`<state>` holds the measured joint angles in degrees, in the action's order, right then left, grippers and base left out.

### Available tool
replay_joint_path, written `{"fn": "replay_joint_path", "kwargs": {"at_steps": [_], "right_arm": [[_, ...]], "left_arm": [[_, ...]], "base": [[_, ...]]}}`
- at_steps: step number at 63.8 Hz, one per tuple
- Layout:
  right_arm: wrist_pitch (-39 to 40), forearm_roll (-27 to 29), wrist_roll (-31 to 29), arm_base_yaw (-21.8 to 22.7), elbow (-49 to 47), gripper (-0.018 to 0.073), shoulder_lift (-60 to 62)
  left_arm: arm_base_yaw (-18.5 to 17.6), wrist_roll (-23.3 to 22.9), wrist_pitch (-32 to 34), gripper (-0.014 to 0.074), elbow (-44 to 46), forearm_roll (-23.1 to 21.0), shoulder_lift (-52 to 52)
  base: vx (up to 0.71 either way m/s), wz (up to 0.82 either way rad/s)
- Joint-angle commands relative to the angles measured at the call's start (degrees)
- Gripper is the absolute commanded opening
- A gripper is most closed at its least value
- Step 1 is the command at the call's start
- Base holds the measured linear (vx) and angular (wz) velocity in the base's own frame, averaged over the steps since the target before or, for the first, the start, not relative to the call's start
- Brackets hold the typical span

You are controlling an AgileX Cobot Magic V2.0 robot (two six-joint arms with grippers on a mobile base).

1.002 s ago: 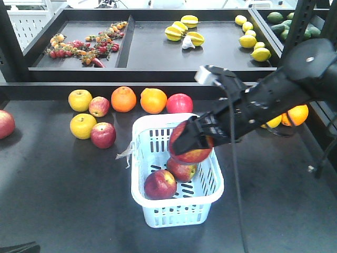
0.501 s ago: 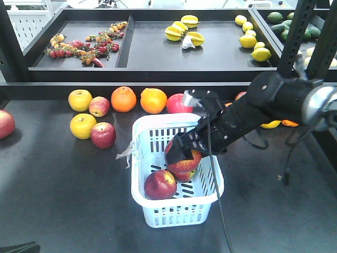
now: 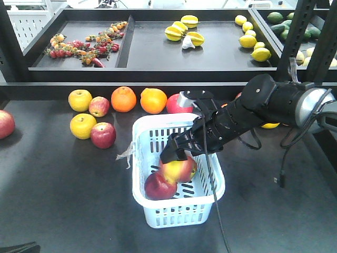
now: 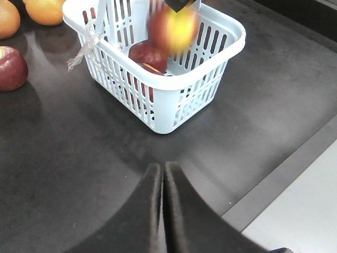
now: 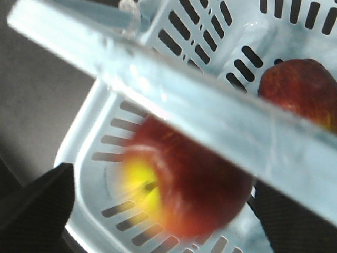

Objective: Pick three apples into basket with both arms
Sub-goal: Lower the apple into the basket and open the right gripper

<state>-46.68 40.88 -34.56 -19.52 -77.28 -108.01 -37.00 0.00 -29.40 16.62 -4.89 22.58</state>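
The pale blue basket [image 3: 210, 196] stands mid-table. My right gripper [image 3: 176, 154] hangs just above its inside, jaws wide apart, open. A red and yellow apple [image 3: 178, 169] shows blurred right under the jaws, free of them, resting against a dark red apple [image 3: 157, 187] on the basket floor. In the right wrist view the blurred apple [image 5: 195, 195] lies between the spread fingers [image 5: 37, 205], behind a basket handle [image 5: 210, 100], and another apple [image 5: 303, 89] sits farther in. My left gripper [image 4: 161, 171] is shut on nothing, low over the bare table in front of the basket [image 4: 158, 105].
Behind and left of the basket lie yellow apples [image 3: 80, 100], small red apples [image 3: 103, 135], oranges [image 3: 124, 98] and a red apple [image 3: 176, 104]. One more red apple [image 3: 4, 124] sits at the far left. Shelf trays [image 3: 126, 47] hold lemons and chillies. The table's front edge [image 4: 284, 174] is near my left gripper.
My right gripper came down into the basket with the apple held, then opened. The apple has left the jaws and dropped onto the fruit below.
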Motion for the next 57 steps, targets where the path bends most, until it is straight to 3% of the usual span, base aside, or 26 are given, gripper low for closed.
{"fn": "replay_joint_path", "kwargs": {"at_steps": [1,14,22,32,44,57], "right_arm": [[1.92,1.75,-0.72,0.05,-1.46,0.0728,2.91],[2.13,1.75,-0.72,0.05,-1.46,0.0677,2.91],[-0.08,1.75,-0.67,0.05,-1.46,0.057,3.22],[-5.73,0.71,-0.61,0.11,-1.46,0.0331,4.49],[-11.68,-1.77,-0.94,0.11,-1.46,-0.0016,7.62],[-18.81,-1.95,-3.11,0.11,-1.46,-0.0008,14.77]], "left_arm": [[-0.15,-0.74,4.14,-0.0006,1.62,-0.67,0.4],[-0.15,-0.74,4.14,-0.0006,1.62,-0.67,0.4],[-0.15,-0.74,4.14,-0.0006,1.62,-0.67,0.4],[-0.15,-0.74,4.14,-0.0006,1.62,-0.67,0.4],[-0.15,-0.74,4.14,-0.0006,1.62,-0.67,0.4],[-0.15,-0.74,4.3,-0.0006,1.62,-0.67,0.4]], "base": [[0.0,0.0],[0.0,0.0],[0.0,0.0],[0.0,0.0],[0.0,0.0],[0.0,0.0]]}}
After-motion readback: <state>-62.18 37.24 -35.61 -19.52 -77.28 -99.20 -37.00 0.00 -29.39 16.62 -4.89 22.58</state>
